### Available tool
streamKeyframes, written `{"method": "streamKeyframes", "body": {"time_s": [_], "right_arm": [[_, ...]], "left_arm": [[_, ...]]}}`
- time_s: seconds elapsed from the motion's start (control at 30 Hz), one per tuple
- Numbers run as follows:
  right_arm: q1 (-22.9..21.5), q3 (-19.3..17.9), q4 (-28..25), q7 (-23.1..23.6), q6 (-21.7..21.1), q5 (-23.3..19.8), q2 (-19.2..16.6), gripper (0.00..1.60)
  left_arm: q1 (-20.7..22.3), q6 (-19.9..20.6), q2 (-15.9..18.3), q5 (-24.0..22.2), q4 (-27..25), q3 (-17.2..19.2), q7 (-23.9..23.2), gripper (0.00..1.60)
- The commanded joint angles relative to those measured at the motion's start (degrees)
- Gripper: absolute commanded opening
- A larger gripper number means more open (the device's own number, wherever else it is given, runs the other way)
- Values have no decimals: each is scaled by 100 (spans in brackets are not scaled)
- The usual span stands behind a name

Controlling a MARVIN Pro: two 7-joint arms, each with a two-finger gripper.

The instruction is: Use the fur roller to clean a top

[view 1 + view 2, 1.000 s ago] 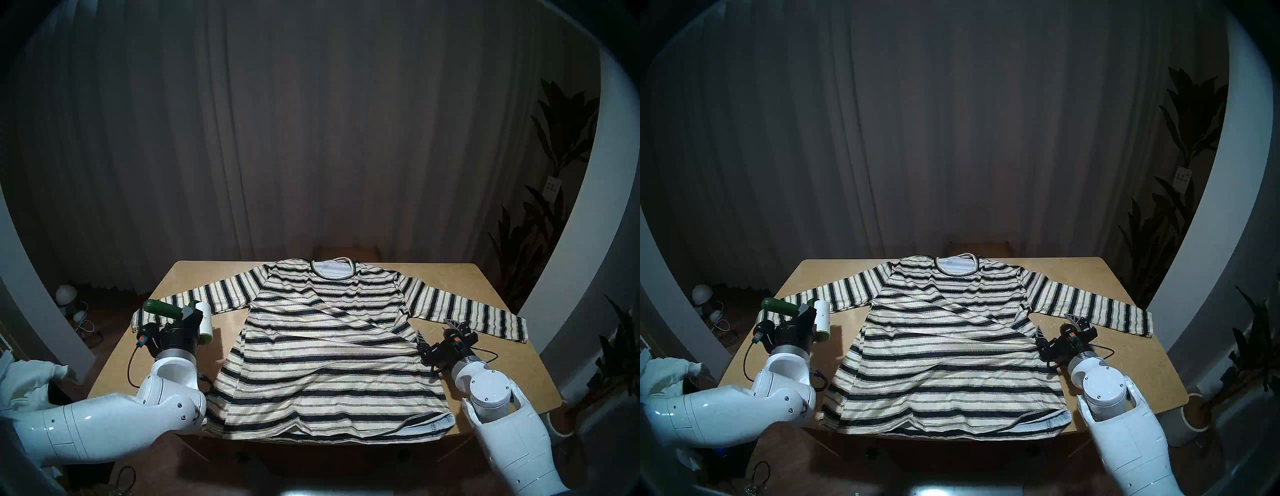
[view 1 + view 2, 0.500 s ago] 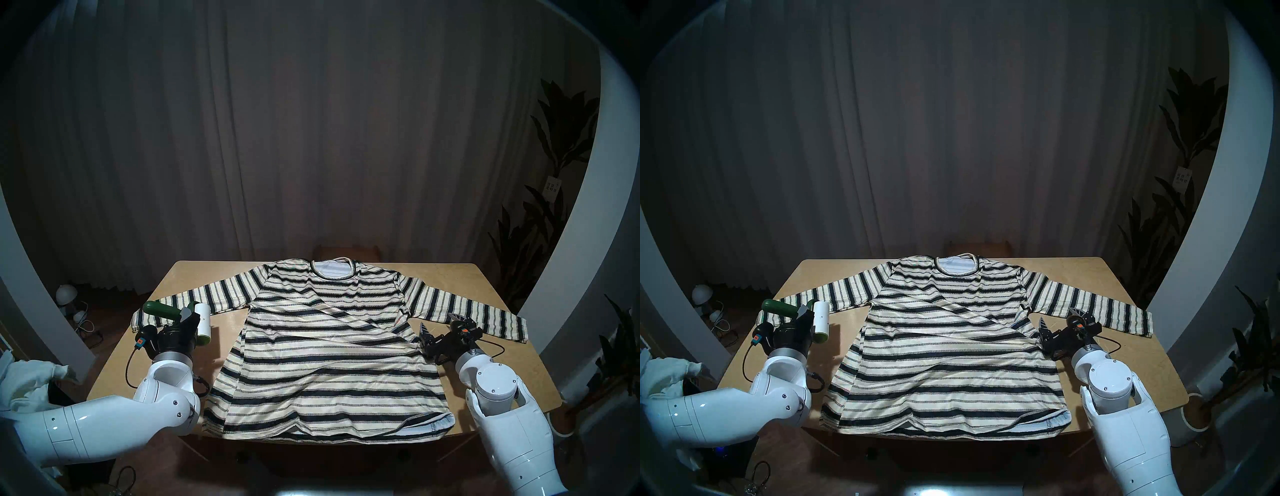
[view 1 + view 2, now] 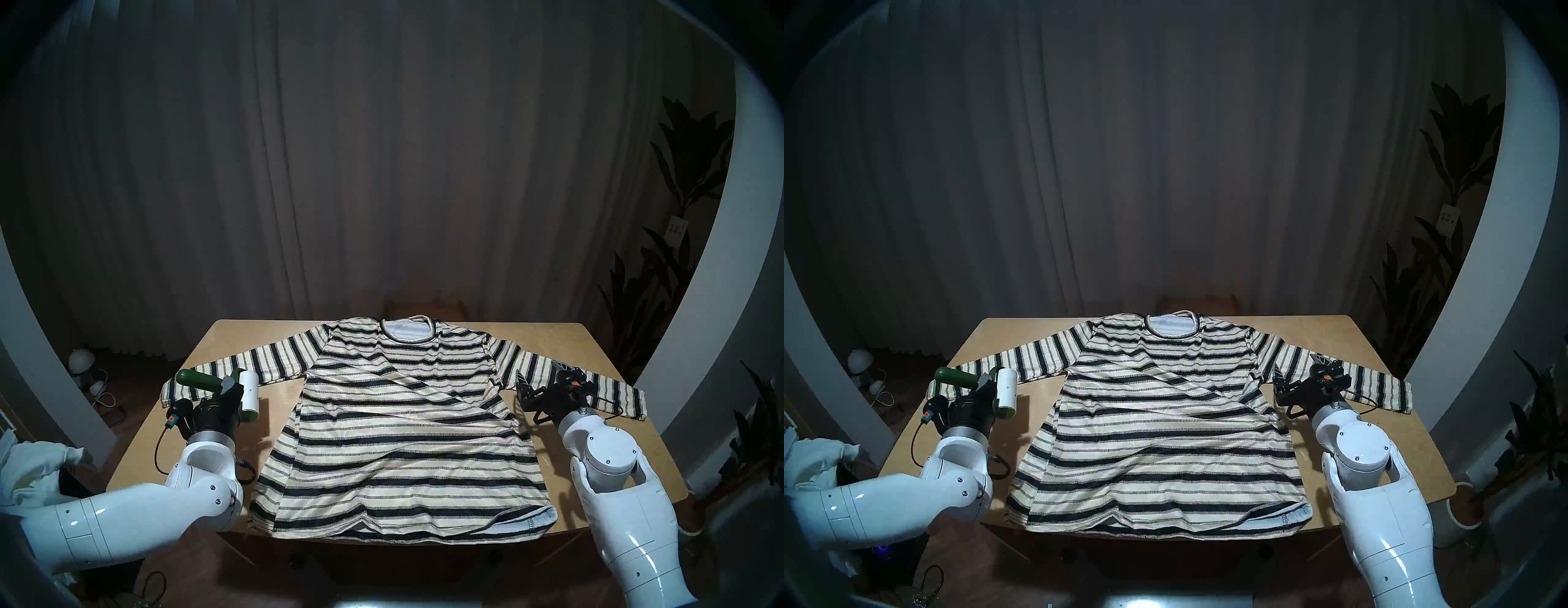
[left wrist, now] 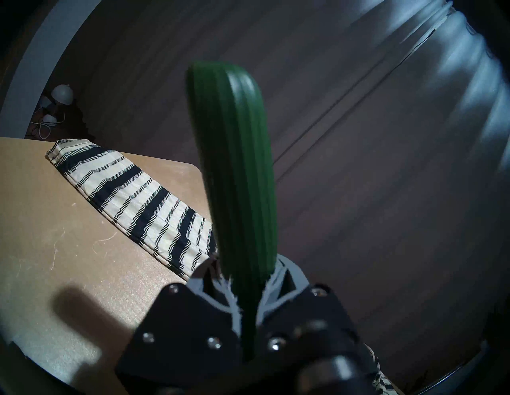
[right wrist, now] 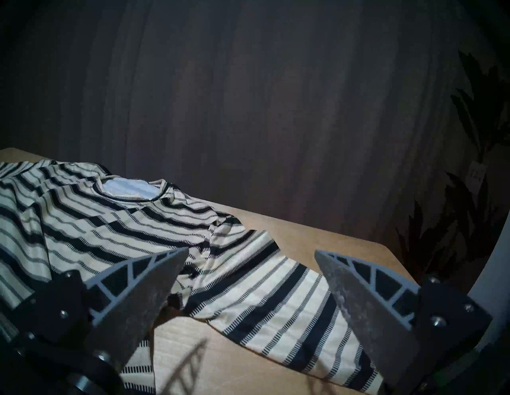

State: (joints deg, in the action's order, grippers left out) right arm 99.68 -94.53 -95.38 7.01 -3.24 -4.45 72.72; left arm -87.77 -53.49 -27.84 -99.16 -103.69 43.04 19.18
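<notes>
Left tool (image 3: 227,388) grips the fur roller (image 3: 237,392) beside the top (image 3: 399,429); right tool (image 5: 248,278) gapes empty; no legible writing.

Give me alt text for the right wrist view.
The open, empty right gripper hovers above the right sleeve of a cream-and-black striped top spread on a wooden table. Dark curtain behind, a plant at right.

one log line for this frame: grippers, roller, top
left gripper: shut on fur roller, roll off cloth | right gripper: open, empty, above sleeve | top: flat on table
</notes>
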Motion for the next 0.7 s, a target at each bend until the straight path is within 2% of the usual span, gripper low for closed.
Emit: {"method": "streamKeyframes", "body": {"time_s": [0.0, 0.67], "right_arm": [[-101, 80, -196, -13, 11, -47, 107, 160], [-61, 315, -192, -141, 1, -94, 208, 160]], "left_arm": [[46, 103, 76, -165, 58, 136, -410, 0], [-12, 805, 263, -928, 383, 234, -1520, 0]]}}
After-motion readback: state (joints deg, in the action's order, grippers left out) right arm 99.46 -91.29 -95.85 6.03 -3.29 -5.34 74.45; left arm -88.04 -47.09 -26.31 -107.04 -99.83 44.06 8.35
